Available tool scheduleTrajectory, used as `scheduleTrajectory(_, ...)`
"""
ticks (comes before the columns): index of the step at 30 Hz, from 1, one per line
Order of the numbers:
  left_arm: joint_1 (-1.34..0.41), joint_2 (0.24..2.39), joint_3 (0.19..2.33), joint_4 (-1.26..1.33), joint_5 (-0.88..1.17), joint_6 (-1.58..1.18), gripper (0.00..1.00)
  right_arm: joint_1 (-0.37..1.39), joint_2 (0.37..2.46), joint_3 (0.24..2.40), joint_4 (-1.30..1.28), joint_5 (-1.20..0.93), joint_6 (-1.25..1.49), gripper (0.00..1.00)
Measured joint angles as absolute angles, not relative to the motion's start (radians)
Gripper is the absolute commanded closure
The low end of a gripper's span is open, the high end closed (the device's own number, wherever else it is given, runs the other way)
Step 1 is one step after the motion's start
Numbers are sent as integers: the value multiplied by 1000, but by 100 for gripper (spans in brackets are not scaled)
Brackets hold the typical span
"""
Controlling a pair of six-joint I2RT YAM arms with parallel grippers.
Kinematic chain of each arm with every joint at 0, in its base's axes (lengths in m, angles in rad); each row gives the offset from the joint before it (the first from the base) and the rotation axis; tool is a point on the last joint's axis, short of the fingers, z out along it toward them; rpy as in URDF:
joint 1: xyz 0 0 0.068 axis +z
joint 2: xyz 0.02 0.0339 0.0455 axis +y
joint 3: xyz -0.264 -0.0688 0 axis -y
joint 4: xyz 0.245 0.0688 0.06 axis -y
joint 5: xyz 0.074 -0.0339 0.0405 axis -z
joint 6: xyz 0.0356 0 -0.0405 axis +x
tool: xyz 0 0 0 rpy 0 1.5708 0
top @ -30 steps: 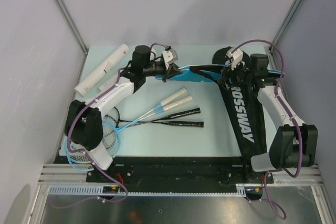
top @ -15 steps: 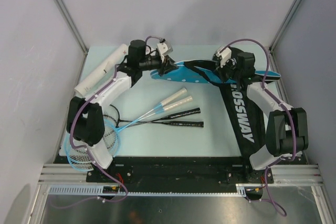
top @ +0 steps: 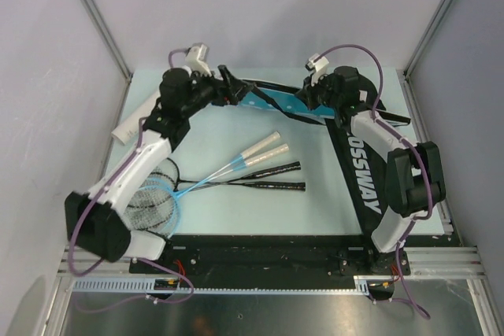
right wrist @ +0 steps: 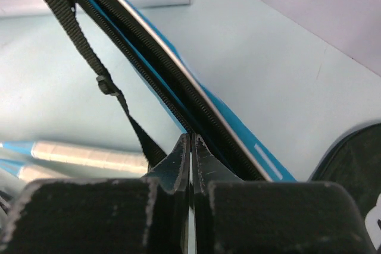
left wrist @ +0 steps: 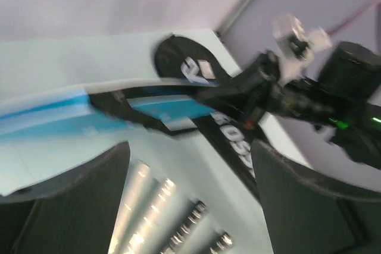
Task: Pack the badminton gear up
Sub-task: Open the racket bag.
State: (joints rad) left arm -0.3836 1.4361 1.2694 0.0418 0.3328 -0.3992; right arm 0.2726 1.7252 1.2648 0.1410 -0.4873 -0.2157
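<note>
The long black fabric racket bag (top: 359,171) is laid down the right of the frame, a blue one held up across it, one end toward top centre. The blue bag's zip edge (right wrist: 138,68) is pinched by the closed right hand (right wrist: 190,147). The left hand (top: 228,88) is spread wide, empty, beside that end. Light, limp cloth is judged likely, so the firmer zip edge is best gripped.

White letters reading "OSSWAY" run lengthwise along the black bag (top: 364,175).
</note>
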Motion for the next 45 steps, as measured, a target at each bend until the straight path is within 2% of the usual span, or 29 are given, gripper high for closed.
scheduleTrajectory(4, -422, 1313, 1164, 59, 294, -648, 3, 281, 1757, 1303, 156, -490, -126, 100)
scheduleTrajectory(6, -467, 1321, 1152, 72, 263, -743, 3, 286, 1767, 1308, 163, -491, -91, 100)
scheduleTrajectory(10, -543, 1453, 1155, 103, 191, -959, 22, 294, 1779, 1308, 162, -491, -26, 100)
scheduleTrajectory(14, -554, 1651, 1218, 89, 149, -1123, 36, 295, 1780, 1308, 162, -493, 7, 100)
scheduleTrajectory(18, -553, 1750, 1240, 66, 82, -1271, 42, 291, 1781, 1308, 162, -501, 28, 100)
scheduleTrajectory(21, -553, 1773, 1240, 59, 36, -1338, 35, 291, 1782, 1309, 162, -506, 32, 100)
scheduleTrajectory(23, -553, 1781, 1240, 65, 12, -1362, 24, 291, 1782, 1309, 161, -506, 30, 100)
scheduleTrajectory(25, -553, 1782, 1240, 68, -11, -1372, 18, 291, 1782, 1309, 160, -505, 27, 100)
scheduleTrajectory(30, -554, 1785, 1243, 89, -78, -1429, 28, 291, 1782, 1309, 150, -505, 25, 100)
scheduleTrajectory(34, -554, 1818, 1280, 96, -104, -1479, 28, 294, 1782, 1309, 150, -505, 25, 100)
scheduleTrajectory(41, -556, 1847, 1296, 96, -134, -1521, 14, 294, 1783, 1309, 148, -505, 22, 100)
scheduleTrajectory(45, -559, 1847, 1298, 96, -158, -1532, 13, 294, 1783, 1309, 147, -505, 22, 100)
